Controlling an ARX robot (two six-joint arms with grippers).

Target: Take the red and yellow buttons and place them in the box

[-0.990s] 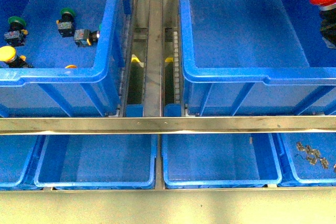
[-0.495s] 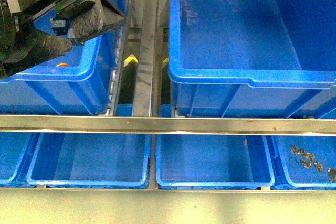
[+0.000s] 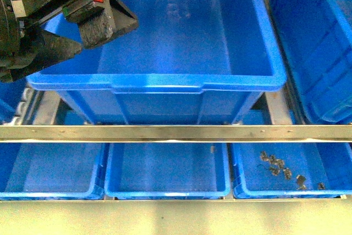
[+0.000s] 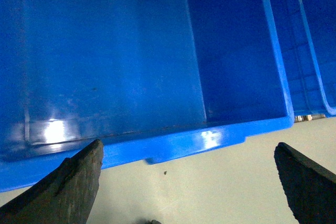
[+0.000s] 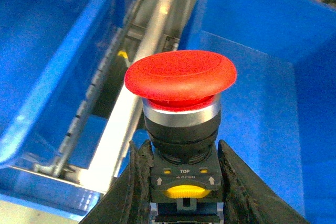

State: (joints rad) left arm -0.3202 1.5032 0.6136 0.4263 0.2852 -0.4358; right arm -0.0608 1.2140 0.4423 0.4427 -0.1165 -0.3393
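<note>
Right wrist view: right pincer (image 5: 181,182) clamps red button (image 5: 180,80) beside empty box (image 5: 252,19).

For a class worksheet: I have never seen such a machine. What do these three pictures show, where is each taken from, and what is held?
It is a robot with two arms ending in grippers. The front picture looks out from its body: a deep blue box, shallow trays below a metal rail, one holding small metal parts. Each other picture comes from a wrist camera. The left gripper is open and empty; the right gripper grips a red button by its black body.
</note>
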